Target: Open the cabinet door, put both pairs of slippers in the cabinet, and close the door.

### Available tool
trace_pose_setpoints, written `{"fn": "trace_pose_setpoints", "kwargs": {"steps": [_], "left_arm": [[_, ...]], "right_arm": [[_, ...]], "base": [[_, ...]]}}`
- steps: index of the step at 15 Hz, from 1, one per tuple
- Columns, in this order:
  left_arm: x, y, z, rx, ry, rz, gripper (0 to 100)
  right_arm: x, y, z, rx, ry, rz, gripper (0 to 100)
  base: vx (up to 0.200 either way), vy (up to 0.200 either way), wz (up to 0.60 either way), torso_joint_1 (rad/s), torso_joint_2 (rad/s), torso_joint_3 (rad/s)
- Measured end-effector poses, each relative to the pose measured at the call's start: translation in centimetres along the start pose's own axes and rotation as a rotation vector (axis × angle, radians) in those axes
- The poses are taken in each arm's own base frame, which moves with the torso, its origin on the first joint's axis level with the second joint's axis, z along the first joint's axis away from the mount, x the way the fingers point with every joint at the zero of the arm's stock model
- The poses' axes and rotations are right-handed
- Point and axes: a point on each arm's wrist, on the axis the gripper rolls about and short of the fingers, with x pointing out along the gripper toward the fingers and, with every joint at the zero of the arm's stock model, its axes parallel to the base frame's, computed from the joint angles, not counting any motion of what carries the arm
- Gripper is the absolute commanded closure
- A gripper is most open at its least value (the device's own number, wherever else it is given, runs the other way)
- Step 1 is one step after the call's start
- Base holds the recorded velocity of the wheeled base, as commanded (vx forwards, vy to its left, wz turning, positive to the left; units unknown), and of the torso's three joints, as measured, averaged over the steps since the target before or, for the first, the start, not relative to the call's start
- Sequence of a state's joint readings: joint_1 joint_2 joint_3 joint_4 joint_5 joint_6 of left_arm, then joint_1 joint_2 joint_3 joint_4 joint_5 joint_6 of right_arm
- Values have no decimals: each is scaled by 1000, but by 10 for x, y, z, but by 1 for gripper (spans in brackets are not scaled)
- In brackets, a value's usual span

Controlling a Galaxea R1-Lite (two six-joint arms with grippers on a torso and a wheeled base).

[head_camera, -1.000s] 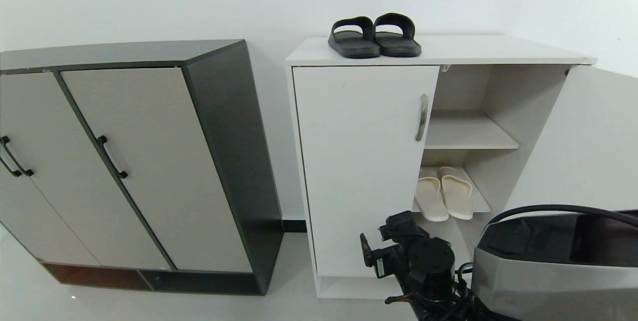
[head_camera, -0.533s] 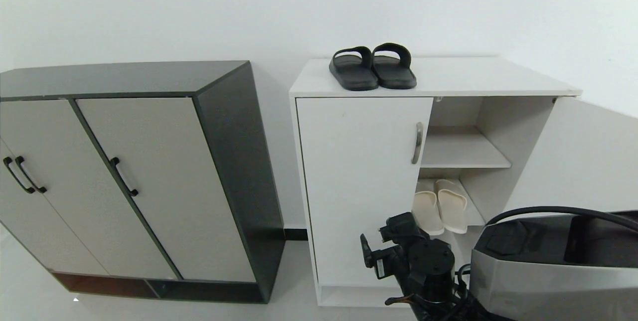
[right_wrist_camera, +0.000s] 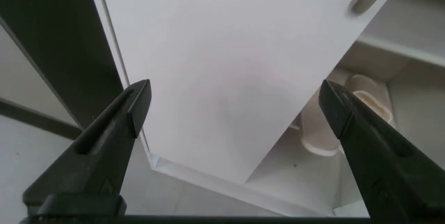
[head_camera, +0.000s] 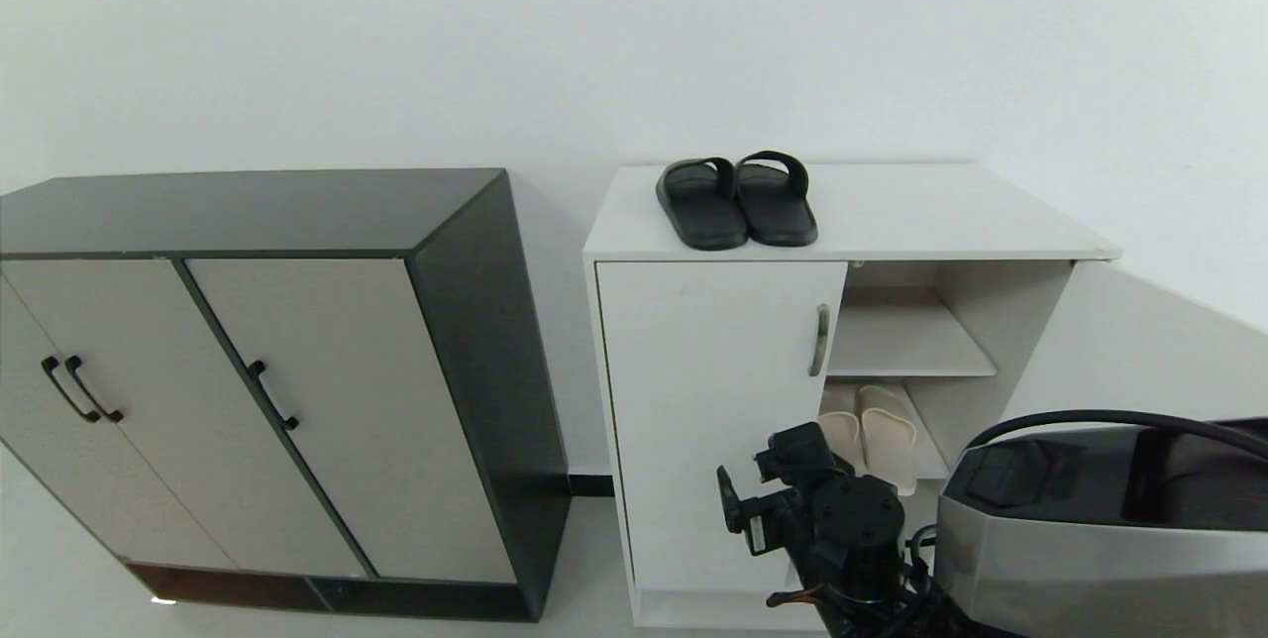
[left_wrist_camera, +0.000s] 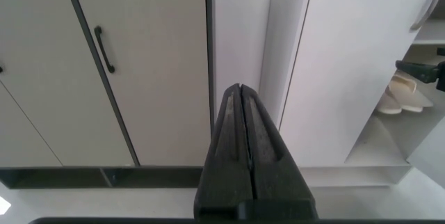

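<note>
White cabinet (head_camera: 941, 212): right half open, left door (head_camera: 713, 410) closed. Cream slippers (head_camera: 880, 425) on lower shelf inside. Black slippers (head_camera: 738, 204) side by side on its top. Dark cabinet (head_camera: 297, 371) just left, doors closed. Left pincer (left_wrist_camera: 240, 106) pressed together, empty. Right pincer (right_wrist_camera: 235, 92) spread wide, empty, facing the left door.

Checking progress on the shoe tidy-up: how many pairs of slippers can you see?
2. The black pair sits atop the white cabinet; the cream pair lies on its lower shelf. The closed door could hide more.
</note>
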State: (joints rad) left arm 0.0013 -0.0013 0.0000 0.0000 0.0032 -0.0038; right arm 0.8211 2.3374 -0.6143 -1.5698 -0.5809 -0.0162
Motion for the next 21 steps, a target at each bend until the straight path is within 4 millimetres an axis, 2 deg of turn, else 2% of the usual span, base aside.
{"fn": "trace_pose_setpoints", "kwargs": {"steps": [15, 18, 21], "left_arm": [[0, 0, 0, 0, 0, -1, 100], [0, 0, 0, 0, 0, -1, 100], [0, 0, 0, 0, 0, 0, 100]], "right_arm": [[1, -3, 2, 0, -1, -9, 0], [4, -7, 3, 12, -7, 8, 0], [15, -22, 5, -55, -13, -19, 0]], "base": [[0, 0, 0, 234, -545, -311], [0, 0, 0, 89, -184, -101], [0, 0, 0, 0, 0, 0]]}}
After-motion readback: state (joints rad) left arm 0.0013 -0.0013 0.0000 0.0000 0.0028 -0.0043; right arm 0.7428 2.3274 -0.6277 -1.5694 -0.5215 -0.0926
